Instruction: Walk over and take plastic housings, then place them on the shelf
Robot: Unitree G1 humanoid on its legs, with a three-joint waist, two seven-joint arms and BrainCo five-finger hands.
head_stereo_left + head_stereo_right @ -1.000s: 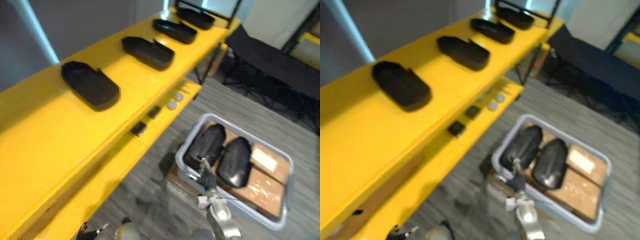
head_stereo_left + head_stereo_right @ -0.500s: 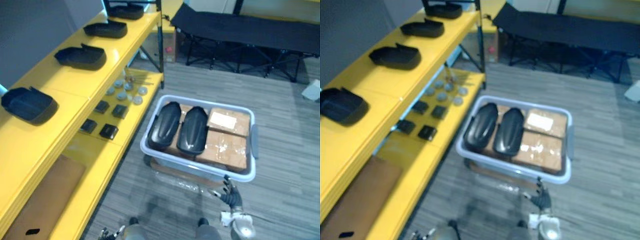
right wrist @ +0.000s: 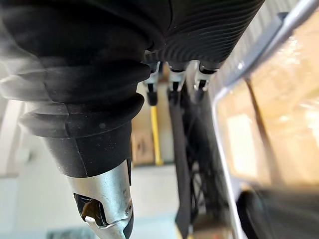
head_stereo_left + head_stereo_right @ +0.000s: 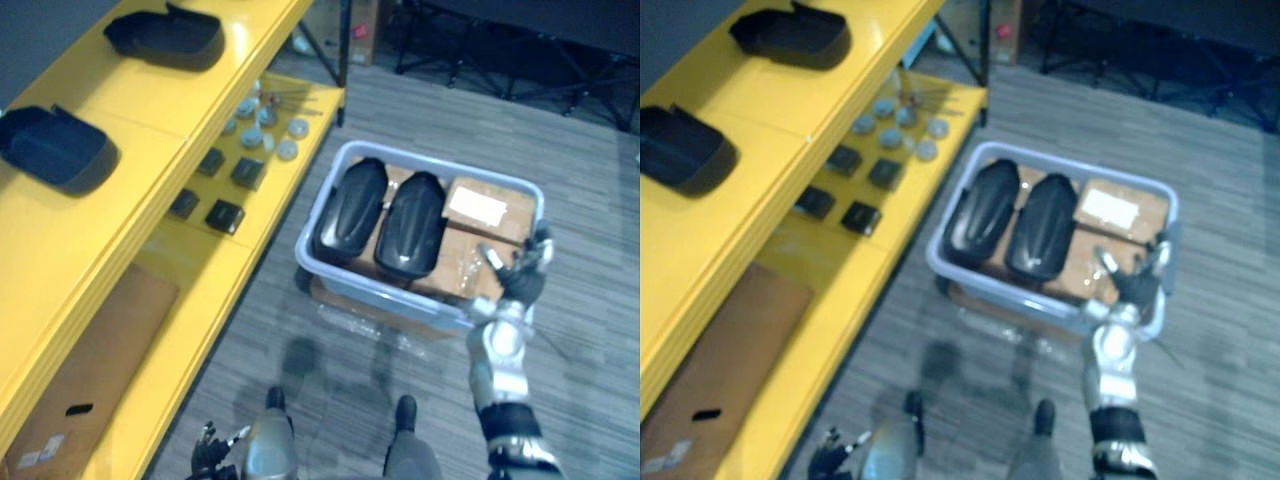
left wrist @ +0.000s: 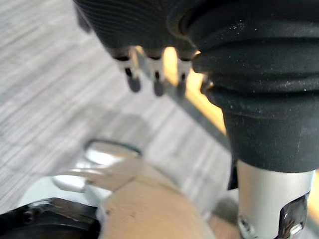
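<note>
Plastic housings [image 4: 350, 210]: we are logging two black ones lying dome-up, side by side, in the left half of the bin. Yellow shelf [image 4: 150, 170] is running along the robot's left. Its top level is already carrying four shelved housings [image 4: 60, 150], hollow side up and well apart. Grey bin [image 4: 378, 295] is sitting on the floor just beside the shelf's lower level, with cardboard boxes [image 4: 480, 210] lining its bottom. Right hand [image 4: 520, 280] is hovering over the bin's near right corner, fingers [image 4: 541, 250] spread apart, gripping nothing and clear of both housings. Left hand [image 4: 208, 452] is hanging low by the shelf, fingers loose and empty. Small black blocks [image 4: 225, 215] and grey discs [image 4: 288, 150] are lying on the lower level.

We are judging the shells stiff, light and glossy, so likely slippery on the dome. We are expecting the safest hold to be across the narrow width, fingers and thumb on the long edges, taking the housing nearer the right hand first.
</note>
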